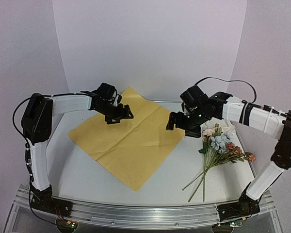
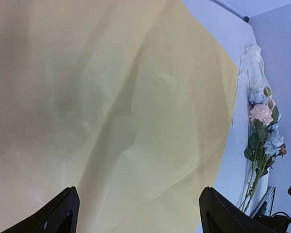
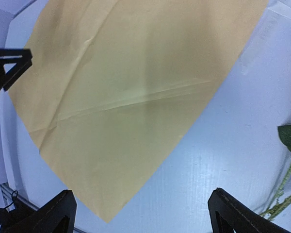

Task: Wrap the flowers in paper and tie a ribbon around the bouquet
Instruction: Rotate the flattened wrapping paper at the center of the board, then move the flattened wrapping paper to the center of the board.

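The paper (image 1: 128,138) lies flat on the white table, yellow face up, turned like a diamond and creased across the middle. My left gripper (image 1: 120,116) hovers open over its far left part, and in the left wrist view the paper (image 2: 111,111) fills the space between the wide jaws (image 2: 139,194). My right gripper (image 1: 177,128) hangs open above the paper's right corner (image 3: 126,97), jaws (image 3: 141,194) holding nothing. The flowers (image 1: 218,145) lie to the right, stems toward the near edge. A pale crumpled strip (image 2: 252,60) beside the blooms (image 2: 262,116) looks like the ribbon. No wrapped bouquet is in view.
An aluminium rail (image 1: 136,213) runs along the near table edge by the arm bases. White backdrop walls curve round the far and side edges. The left arm's black fingers (image 3: 7,68) show at the left of the right wrist view.
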Tool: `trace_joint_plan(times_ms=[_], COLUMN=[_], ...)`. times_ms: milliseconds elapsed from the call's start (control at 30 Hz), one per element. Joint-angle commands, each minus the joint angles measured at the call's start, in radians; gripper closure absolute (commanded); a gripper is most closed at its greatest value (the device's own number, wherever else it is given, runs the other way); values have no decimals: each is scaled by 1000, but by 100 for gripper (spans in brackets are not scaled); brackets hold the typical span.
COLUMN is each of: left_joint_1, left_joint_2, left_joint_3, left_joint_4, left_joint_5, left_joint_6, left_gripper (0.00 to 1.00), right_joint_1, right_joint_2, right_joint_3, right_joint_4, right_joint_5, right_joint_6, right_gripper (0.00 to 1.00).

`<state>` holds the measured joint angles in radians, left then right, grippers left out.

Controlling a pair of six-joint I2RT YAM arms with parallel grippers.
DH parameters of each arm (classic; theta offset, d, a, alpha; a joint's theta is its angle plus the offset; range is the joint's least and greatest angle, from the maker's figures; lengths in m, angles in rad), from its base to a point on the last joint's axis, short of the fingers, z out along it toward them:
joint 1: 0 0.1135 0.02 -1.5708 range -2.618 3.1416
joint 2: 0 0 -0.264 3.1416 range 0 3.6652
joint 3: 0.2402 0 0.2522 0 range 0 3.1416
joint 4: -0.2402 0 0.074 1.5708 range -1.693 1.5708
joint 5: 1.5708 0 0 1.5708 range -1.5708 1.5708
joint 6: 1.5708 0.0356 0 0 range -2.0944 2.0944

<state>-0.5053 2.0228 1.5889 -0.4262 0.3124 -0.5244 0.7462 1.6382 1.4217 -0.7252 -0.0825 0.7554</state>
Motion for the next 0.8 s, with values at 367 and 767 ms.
trace_joint_plan(times_ms=[367,767], left_joint_1=[-108,-133], left_joint_2=[-22,-82], left_joint_3=[-185,-338], left_joint_4=[81,45], left_joint_5=[38,95], left_joint_6=[-131,-79], left_gripper=[17,18], right_joint_1=[-75,-105], right_joint_2=[-91,-60], right_joint_3=[-156,-169], right_joint_4=[-64,-64], right_joint_5=[53,66], right_joint_6=[-65,-75], right_gripper=[2,2])
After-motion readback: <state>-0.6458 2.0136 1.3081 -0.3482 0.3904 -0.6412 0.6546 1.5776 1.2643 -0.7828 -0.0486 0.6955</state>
